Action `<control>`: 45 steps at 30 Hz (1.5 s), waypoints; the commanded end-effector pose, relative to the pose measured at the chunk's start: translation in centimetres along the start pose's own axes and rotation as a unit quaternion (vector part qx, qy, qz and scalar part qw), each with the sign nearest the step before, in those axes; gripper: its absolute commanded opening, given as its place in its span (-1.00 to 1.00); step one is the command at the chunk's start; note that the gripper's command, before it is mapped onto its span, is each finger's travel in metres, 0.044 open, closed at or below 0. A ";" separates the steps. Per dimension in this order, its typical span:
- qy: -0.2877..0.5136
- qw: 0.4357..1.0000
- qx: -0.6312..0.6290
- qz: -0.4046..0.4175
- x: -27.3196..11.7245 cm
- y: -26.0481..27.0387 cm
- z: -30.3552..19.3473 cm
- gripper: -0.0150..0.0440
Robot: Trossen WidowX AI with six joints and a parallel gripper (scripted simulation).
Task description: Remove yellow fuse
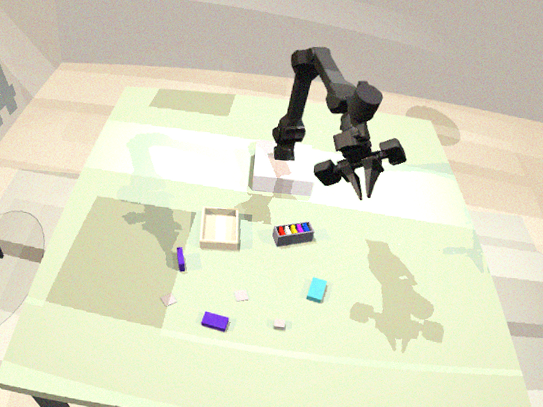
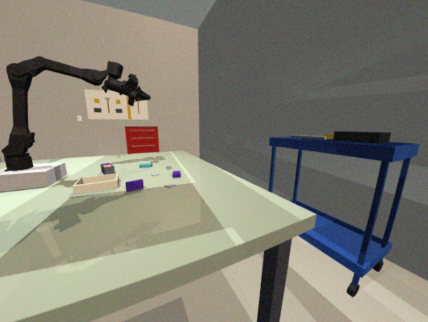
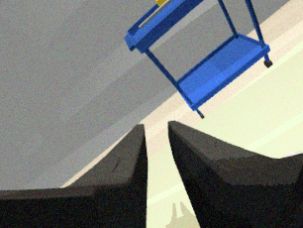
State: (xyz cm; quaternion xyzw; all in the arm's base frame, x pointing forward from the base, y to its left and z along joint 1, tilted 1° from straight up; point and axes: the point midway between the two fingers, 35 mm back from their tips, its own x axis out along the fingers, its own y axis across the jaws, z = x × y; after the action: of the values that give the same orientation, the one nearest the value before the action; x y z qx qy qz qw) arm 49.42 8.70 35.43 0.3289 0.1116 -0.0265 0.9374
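Nearest the front edge of the pale green surface (image 1: 398, 387) lie a flat purple block (image 1: 215, 321) and three small pale tiles, one left of it (image 1: 169, 299), one right of it (image 1: 279, 324) and one slightly farther back (image 1: 241, 296). Beyond these, a cyan block (image 1: 316, 289) lies to the right and a narrow purple block (image 1: 181, 258) stands to the left, near the tray's front corner.

Farther back, near the middle of the surface, the open beige tray (image 1: 219, 242) sits to the left of the grey fuse block (image 1: 292, 240), with a gap between them. The tray holds nothing. The fuse block carries a row of fuses: red, white, yellow, purple and blue. The yellow fuse (image 1: 294, 229) is seated in the middle slot, between the white and purple ones.

Behind the fuse block, the arm's base stands on a white plinth (image 1: 282, 180). The arm rises, bends forward and carries the claw (image 1: 365, 196) high above the surface, to the right of the plinth and well apart from the fuse block. The claw is clenched to a narrow gap and grips nothing; in the wrist view only the surface and the floor show between its fingers.
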 end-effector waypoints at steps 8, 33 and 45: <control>0.253 0.932 -0.226 -0.130 -1.0 -13.3 -11.3 -0.28; 0.589 0.714 -0.355 -0.128 -11.5 -25.8 -21.8 -0.28; 0.589 0.714 -0.355 -0.128 -11.2 -26.5 -22.7 -0.28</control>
State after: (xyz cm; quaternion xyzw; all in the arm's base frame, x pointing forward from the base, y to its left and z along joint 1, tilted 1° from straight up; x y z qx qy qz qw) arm 31.03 1.77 4.86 -0.0977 0.6830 0.0915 0.7181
